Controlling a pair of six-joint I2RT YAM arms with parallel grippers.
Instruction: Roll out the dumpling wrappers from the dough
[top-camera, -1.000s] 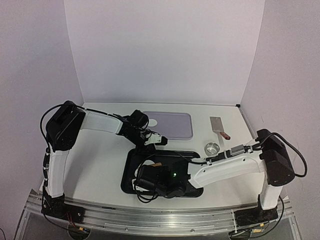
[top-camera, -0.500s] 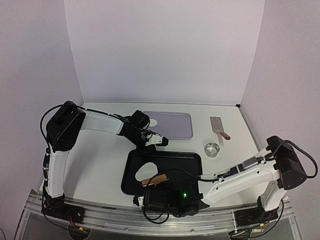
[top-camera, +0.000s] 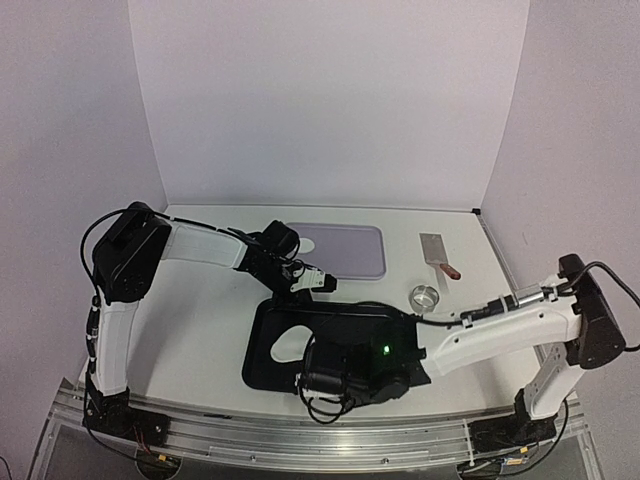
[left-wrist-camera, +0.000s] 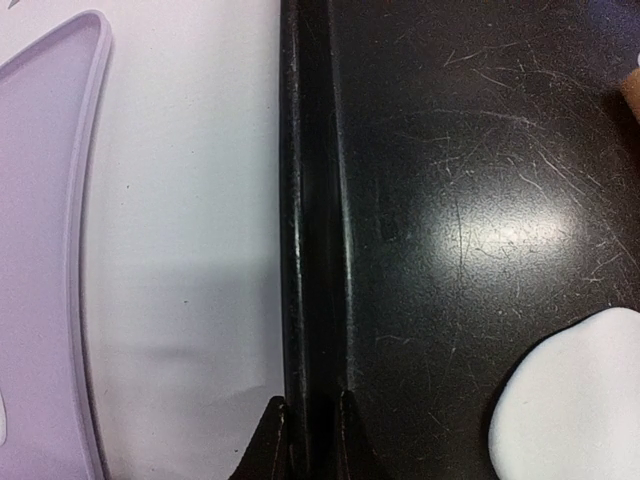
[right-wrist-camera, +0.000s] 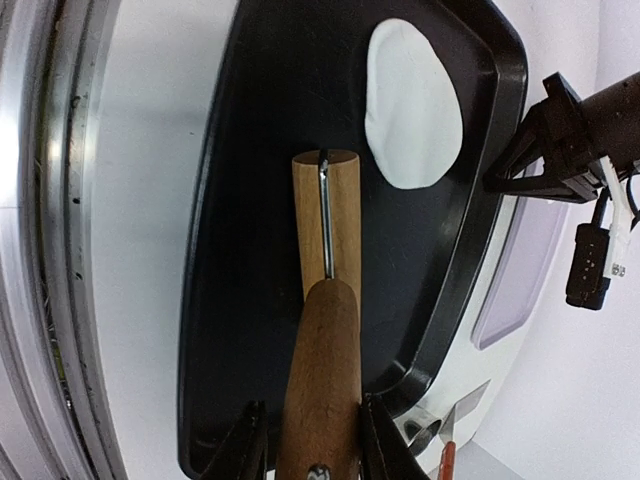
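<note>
Table (top-camera: 200, 320): white, with both arms reaching in from the near edge.
Black tray (left-wrist-camera: 440, 200): near centre of the table, scratched and shiny.
Lilac tray (top-camera: 350, 250): just beyond the black tray, apart from it.
Dough (right-wrist-camera: 412, 105): flat white oval on the left part of the black tray's floor, clear of the rim.
Pin (right-wrist-camera: 325, 230): wooden, roller over the tray floor to the near right of the dough, not touching it. Whether it presses on the tray cannot be told.
Right gripper (right-wrist-camera: 312, 440): fingers clamped round the pin's handle.
Left gripper (left-wrist-camera: 305, 435): fingers pinching the far rim of the black tray, one each side of the wall.
Cleaver (top-camera: 436, 252): flat on the table, right of the lilac tray.
Ring (top-camera: 425, 297): small, steel, near the cleaver, right of the black tray.
Wrapper (top-camera: 306, 243): small white disc at the lilac tray's left end, partly hidden by the left arm.
</note>
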